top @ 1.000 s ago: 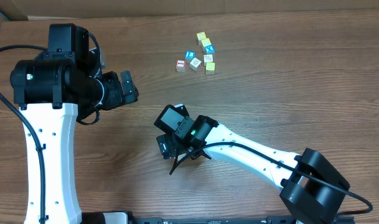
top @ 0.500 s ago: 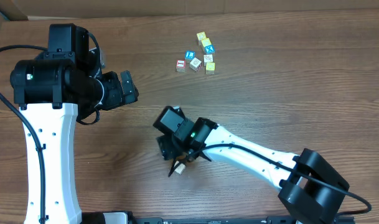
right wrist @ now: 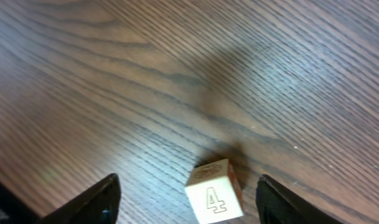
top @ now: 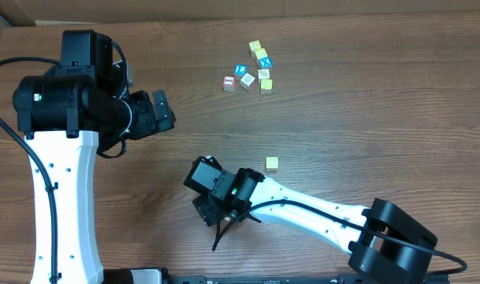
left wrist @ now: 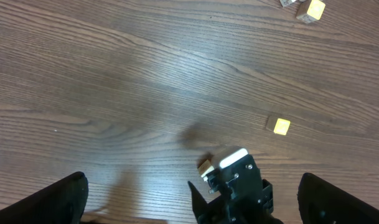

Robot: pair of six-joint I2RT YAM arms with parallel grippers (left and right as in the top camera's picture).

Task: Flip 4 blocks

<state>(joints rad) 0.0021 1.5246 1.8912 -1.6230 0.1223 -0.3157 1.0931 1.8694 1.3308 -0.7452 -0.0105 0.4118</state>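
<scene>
the right arm has swung toward the near edge, uncovering one yellow cube. one pale wooden cube, stamped A, lies untouched between the spread jaws of the right gripper. a cluster of about eight cubes sits well apart across bare woodgrain table. the left gripper gapes, empty.

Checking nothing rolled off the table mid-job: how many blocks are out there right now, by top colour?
Blue blocks: 2
Yellow blocks: 4
White or cream blocks: 3
Red block: 1
Total: 10
The far group is tiny in the overhead view, so its colours are approximate.
</scene>
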